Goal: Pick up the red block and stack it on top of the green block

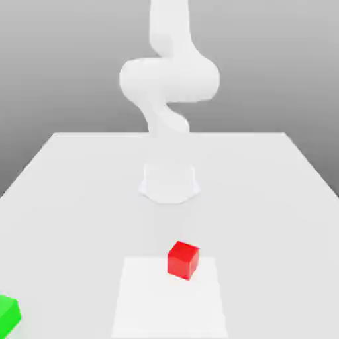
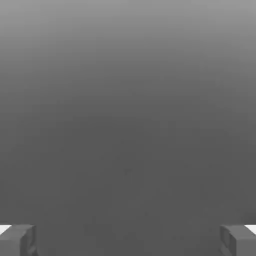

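Note:
The red block (image 1: 183,259) is a small cube resting on the white table (image 1: 265,198), near the front centre of the exterior view. The green block (image 1: 8,314) sits at the exterior view's front left corner, partly cut off by the picture's edge. The two blocks lie well apart. In the hand view my gripper (image 2: 128,242) is open, its grey fingertips (image 2: 17,240) set wide apart with nothing between them, facing a plain grey background. The white arm (image 1: 169,79) rises from its base behind the red block and leaves the picture above.
The arm's round base (image 1: 169,182) stands on the table's middle, behind the red block. A slightly lighter square patch (image 1: 169,304) marks the table surface under and in front of the red block. The table's far edge (image 1: 169,134) runs behind the base.

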`<state>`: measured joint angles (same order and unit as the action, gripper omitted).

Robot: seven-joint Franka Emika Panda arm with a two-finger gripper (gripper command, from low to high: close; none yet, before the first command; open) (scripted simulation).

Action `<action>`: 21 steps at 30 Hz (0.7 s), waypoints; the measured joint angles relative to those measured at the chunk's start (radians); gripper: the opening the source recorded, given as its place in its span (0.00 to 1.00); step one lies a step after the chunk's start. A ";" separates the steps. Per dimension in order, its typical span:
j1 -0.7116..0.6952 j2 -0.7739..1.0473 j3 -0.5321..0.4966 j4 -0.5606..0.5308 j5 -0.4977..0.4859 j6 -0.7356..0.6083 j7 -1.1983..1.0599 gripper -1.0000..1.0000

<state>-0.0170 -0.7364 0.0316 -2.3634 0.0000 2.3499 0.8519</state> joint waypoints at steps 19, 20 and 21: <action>-0.089 0.698 0.160 -0.530 0.012 0.522 0.474 0.50; -0.087 0.734 0.154 -0.530 -0.009 0.552 0.494 0.50; -0.083 0.768 0.145 -0.527 -0.034 0.579 0.514 0.50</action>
<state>-0.1003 0.0318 0.1762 -2.8907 -0.0342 2.9292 1.3664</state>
